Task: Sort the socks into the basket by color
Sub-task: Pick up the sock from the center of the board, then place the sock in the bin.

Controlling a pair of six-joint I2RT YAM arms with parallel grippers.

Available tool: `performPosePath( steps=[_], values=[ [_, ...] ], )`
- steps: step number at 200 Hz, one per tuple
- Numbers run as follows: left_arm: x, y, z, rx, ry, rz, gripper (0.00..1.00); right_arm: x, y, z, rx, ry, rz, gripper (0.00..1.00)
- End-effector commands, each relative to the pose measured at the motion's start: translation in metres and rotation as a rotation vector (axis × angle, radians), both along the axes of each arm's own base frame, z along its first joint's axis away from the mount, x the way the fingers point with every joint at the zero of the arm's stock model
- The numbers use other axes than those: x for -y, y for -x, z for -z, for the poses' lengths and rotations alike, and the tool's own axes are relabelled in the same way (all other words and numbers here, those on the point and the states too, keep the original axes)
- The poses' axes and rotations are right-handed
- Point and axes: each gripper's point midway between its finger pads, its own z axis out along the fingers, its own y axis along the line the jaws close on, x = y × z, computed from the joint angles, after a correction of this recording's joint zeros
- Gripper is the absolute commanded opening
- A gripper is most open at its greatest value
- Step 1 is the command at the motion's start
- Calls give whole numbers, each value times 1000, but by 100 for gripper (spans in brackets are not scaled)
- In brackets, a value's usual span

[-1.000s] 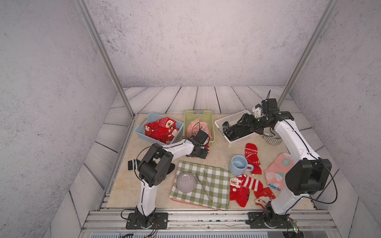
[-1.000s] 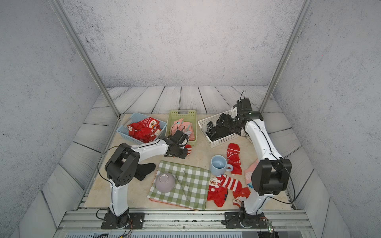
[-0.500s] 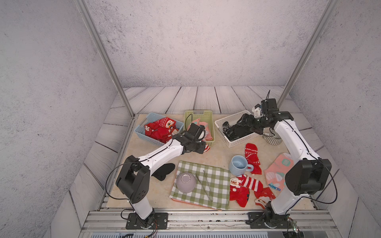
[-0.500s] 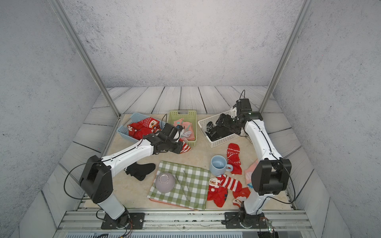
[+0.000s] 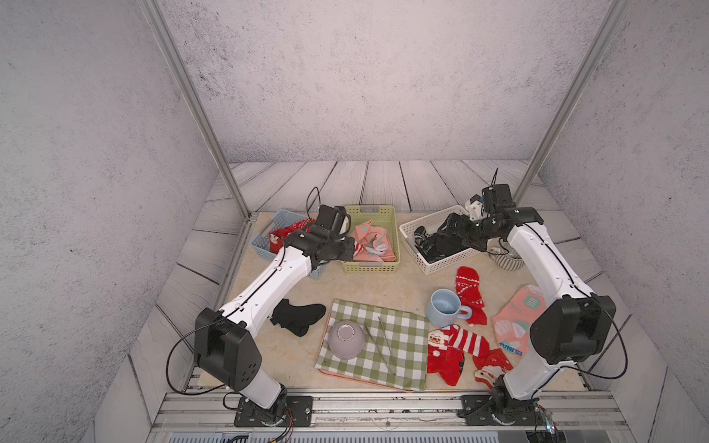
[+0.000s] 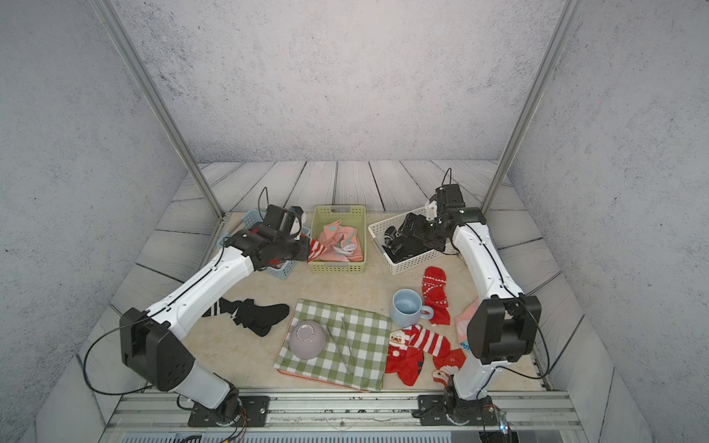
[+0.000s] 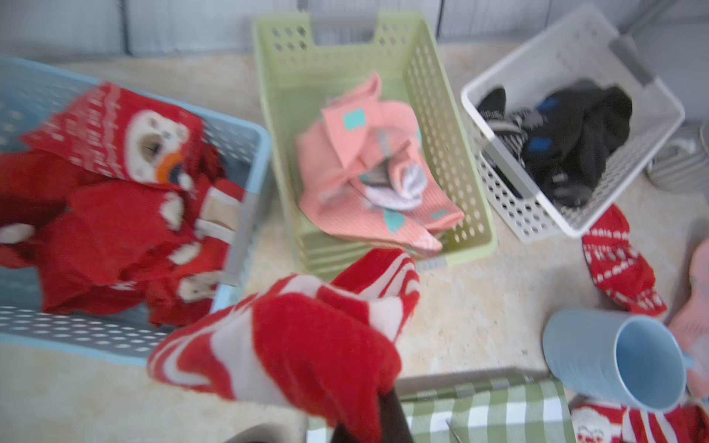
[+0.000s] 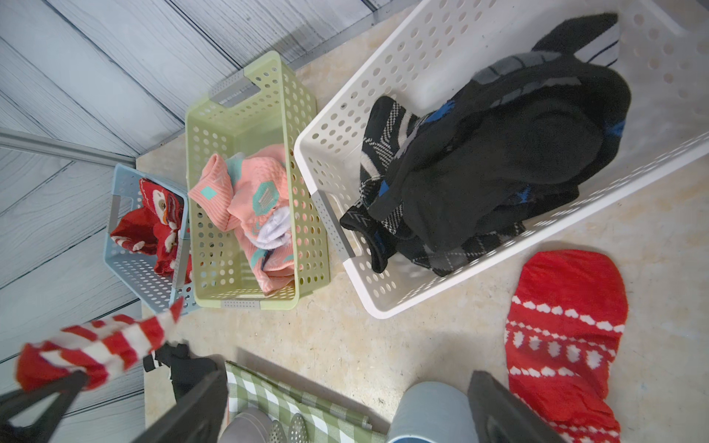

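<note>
In both top views the left gripper [image 6: 307, 250] is clamped on a red-and-white striped sock [image 6: 317, 248] between the blue basket [image 5: 264, 239] and the green basket [image 5: 370, 264] at the far edge of the table [image 5: 383, 284], while the right gripper [image 5: 447, 234] hangs over the white basket [image 5: 433, 264] of black socks [image 5: 437, 245] near the far right corner. The left wrist view shows that sock [image 7: 291, 337] bunched at the closed jaws, with red socks [image 7: 115, 214] piled in the blue basket and pink socks [image 7: 364, 172] in the green one. The right wrist view shows the right gripper's fingers [image 8: 495, 406] spread wide with nothing between them, above a mug [image 8: 426, 410] and a loose red sock [image 8: 564, 337] lying just beside the white basket.
</note>
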Motion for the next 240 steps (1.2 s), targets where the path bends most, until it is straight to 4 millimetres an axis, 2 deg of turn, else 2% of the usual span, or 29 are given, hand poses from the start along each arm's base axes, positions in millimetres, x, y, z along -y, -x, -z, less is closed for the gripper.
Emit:
performPosePath(
  steps=[1,36,64,81,135,159,180,213,234,240],
  values=[
    [-37,-18,-15,4,-26,-93,0,-4,18,-14,19,-8,-32,99],
    [-97,-58,-16,-4,-56,-228,0,-7,25,-13,16,-17,-44,99],
    [-132,-88,6,-44,-91,-289,0,-8,30,-12,11,-22,-51,99],
    [-146,-104,29,-89,-111,-308,0,-8,31,-12,15,-20,-51,99],
    [-165,-134,109,-259,-128,-333,0,-4,33,-9,10,2,-45,99],
    [-173,-143,137,-309,-127,-360,0,-3,34,-7,4,7,-42,99],
    [-179,-146,155,-343,-116,-383,0,-2,34,-5,1,18,-39,99],
    [-181,-140,175,-399,-112,-384,0,-1,32,-1,-10,23,-36,99],
    [-181,-136,179,-407,-108,-386,0,-1,30,1,-14,20,-33,99],
    [-180,-136,178,-398,-102,-384,3,-1,30,0,-13,19,-32,99]
  ],
)
